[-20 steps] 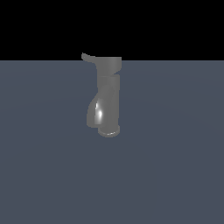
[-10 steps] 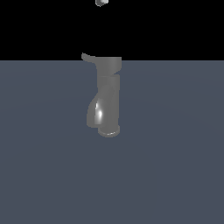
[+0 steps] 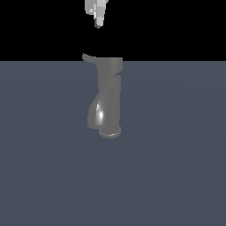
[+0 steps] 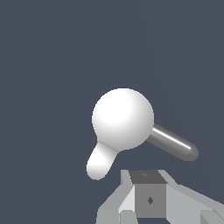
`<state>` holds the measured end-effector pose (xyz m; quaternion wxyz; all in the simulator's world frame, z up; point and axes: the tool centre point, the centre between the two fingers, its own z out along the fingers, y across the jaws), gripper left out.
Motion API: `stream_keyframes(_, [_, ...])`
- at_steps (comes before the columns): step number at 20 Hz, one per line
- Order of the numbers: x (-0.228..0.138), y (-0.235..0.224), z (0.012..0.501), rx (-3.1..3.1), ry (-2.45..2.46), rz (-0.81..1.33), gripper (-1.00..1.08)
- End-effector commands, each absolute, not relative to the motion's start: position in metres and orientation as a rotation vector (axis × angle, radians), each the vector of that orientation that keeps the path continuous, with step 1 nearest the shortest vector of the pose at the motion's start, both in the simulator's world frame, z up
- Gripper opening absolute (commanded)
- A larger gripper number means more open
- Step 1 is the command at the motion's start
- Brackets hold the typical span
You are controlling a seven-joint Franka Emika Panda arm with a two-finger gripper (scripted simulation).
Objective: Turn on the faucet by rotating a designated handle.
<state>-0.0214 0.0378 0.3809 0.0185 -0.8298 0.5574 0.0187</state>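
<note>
Bare simulated scene: flat slate-grey floor (image 3: 176,167), black void behind, lone faucet (image 3: 107,97), no furnishings.

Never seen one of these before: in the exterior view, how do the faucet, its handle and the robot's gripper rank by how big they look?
1. faucet
2. gripper, though it is cut off by the frame's top edge, so unsure
3. handle, looking close to the gripper's visible part

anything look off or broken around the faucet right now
Nothing stands out. The faucet stands upright on its round foot on the grey surface, with the handle sticking sideways from its cap. The end effector hangs above the handle, apart from it. No damage or spill shows.
</note>
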Motion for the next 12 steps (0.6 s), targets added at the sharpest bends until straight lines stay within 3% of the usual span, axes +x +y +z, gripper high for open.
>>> stream_keyframes(1, [-0.011,0.042,0.372,-2.525,1.812,0.055,-1.00])
stream_keyframes(12, [0.031,0.060,0.329,-2.285,2.137,0.030,-1.00])
